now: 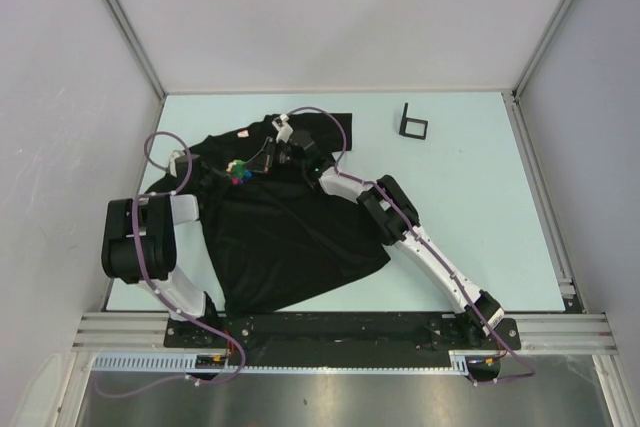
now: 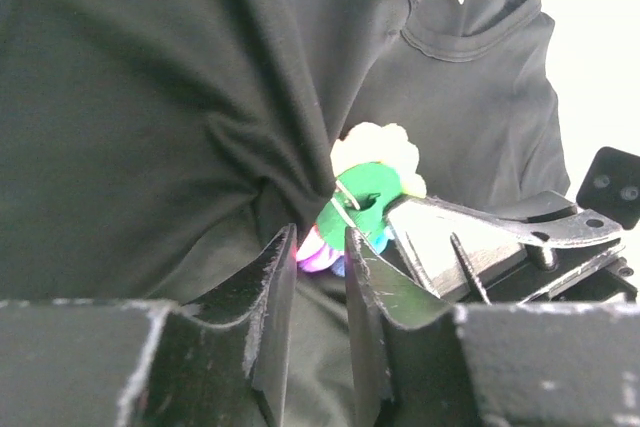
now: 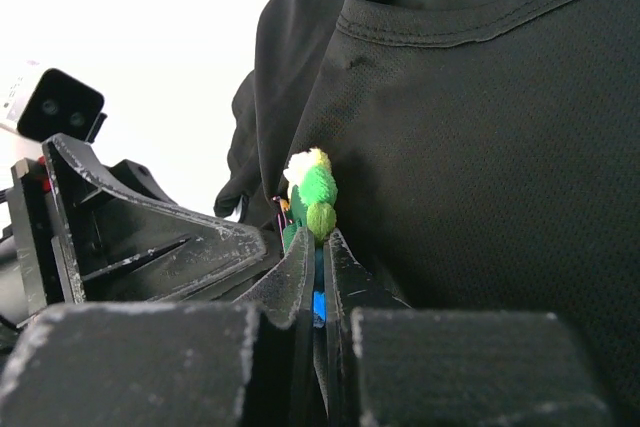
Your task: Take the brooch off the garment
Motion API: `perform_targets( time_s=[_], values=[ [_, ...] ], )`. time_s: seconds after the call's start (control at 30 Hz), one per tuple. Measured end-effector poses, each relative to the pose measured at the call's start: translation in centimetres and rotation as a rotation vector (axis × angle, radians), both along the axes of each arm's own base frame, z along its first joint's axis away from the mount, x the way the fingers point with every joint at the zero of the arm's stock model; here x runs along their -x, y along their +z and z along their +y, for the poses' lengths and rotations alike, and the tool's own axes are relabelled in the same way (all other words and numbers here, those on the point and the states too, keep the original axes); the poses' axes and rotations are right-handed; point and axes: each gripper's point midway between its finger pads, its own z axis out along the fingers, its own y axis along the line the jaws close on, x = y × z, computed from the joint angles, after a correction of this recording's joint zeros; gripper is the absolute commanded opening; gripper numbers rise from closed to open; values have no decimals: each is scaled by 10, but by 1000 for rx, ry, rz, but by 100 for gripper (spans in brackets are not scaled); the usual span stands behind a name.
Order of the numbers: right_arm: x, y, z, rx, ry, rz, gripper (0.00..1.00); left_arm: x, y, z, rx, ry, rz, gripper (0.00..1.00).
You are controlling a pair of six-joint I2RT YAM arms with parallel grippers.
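Pinching the brooch between fingers pressed almost together, the right pincer reaches onto the chest of the garment, a black T-shirt spread crumpled on the tabletop; the brooch is a tiny cluster, cream-yellow tuft on top, green discs beneath, blue showing down between the fingers, pink-purple at its lower edge; in the right wrist view its long axis runs up and down, the tuft pointing away from the fingertips; the left pincer sits just beside it, fingers narrowly apart, and whether it pinches anything cannot be told; the tabletop is pale blue-green, with plain white walls on three sides; a small black square frame sits well apart, beyond the shirt.
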Motion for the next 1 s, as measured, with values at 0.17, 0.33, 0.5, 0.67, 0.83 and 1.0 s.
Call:
perform_targets(
  time_s=[0.17, 0.33, 0.5, 0.67, 0.83, 1.0],
  values=[
    [0, 0, 0, 7, -1, -7, 0, -5, 1, -5, 34, -13, -18, 41],
    [0, -1, 0, 16, 1, -17, 0, -12, 8, -8, 54, -17, -44, 40],
    [0, -2, 0, 23, 3, -27, 0, -20, 10, -9, 67, -18, -62, 36],
    [0, -3, 0, 31, 5, -39, 0, -21, 5, -11, 84, -25, -53, 35],
    [-1, -3, -1, 39, 1, -52, 0, -24, 4, -11, 90, -26, -50, 35],
    [-1, -4, -1, 50, 2, -66, 0, -24, 1, -12, 95, -26, -46, 31]
  ],
)
